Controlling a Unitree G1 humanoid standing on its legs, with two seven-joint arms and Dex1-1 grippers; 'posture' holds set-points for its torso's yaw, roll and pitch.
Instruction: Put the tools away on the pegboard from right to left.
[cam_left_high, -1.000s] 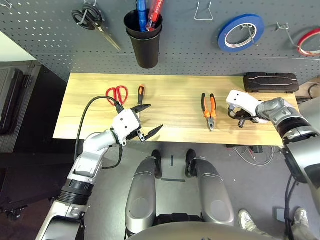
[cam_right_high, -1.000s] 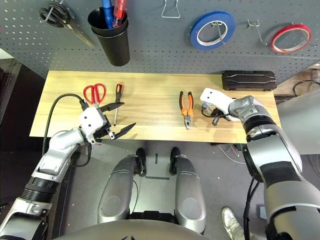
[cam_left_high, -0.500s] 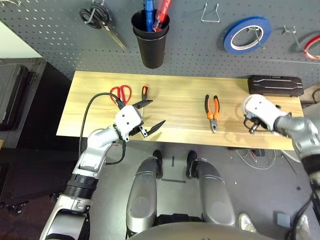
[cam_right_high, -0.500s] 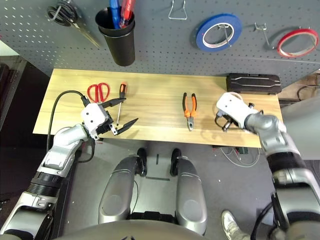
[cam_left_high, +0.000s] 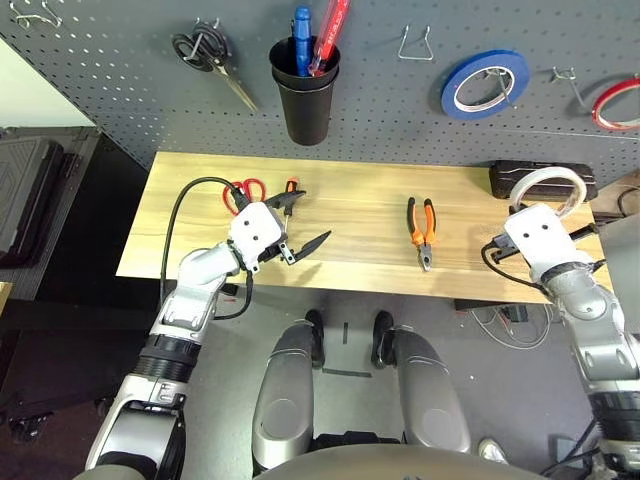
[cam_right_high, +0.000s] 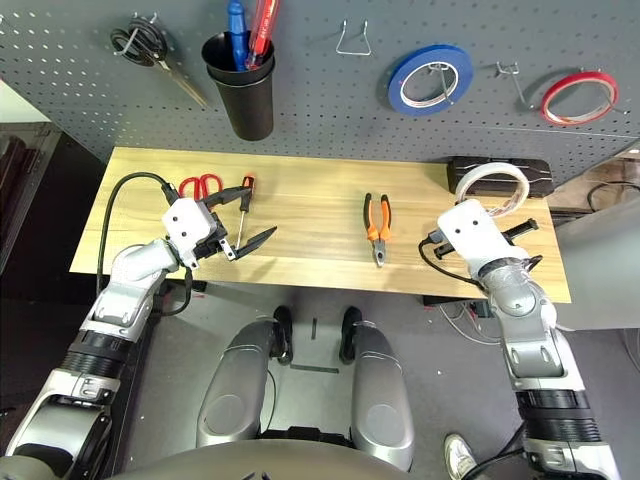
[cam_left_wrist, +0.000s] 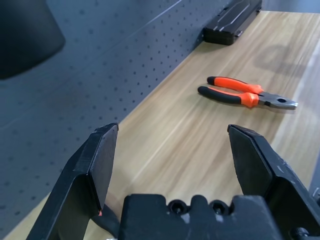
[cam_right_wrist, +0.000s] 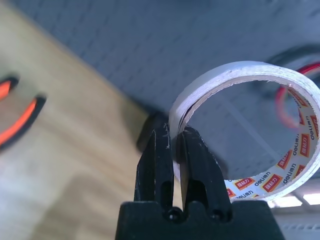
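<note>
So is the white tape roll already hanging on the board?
No, the right gripper holds the white tape roll by its wall, off the pegboard.

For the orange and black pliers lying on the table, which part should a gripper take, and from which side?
Probably the two handles together, from above. The pliers lie flat on the table, handles toward the pegboard, nose toward the robot; the handles are the widest, longest part.

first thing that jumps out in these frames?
The white tape roll, pinched by its wall in the shut right end effector, is held up off the table's right end, in front of the black case. Next, the left end effector gapes open over the table's left part, beside the red-handled scissors.
</note>
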